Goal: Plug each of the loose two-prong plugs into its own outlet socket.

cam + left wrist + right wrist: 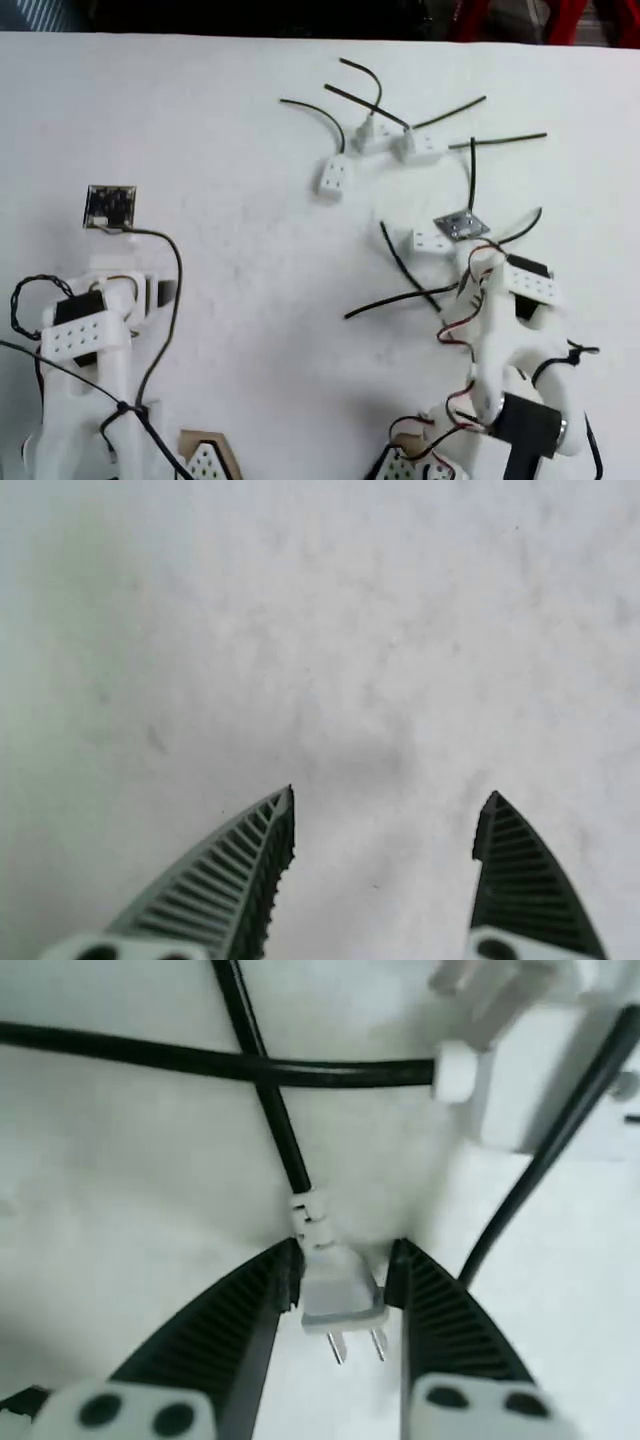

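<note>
My right gripper is shut on a white two-prong plug. The plug's body sits between the ribbed fingers with its prongs pointing back toward the wrist, and its black cord runs away across the table. Just beyond lies a white outlet socket with its own cord. In the high view several white outlet sockets lie on the table, one close in front of the right arm and others farther back. My left gripper is open over bare white table at the near left.
Loose black cords cross the table in front of the right arm. A small circuit board on a cable lies ahead of the left arm. The white tabletop runs back to a dark far edge.
</note>
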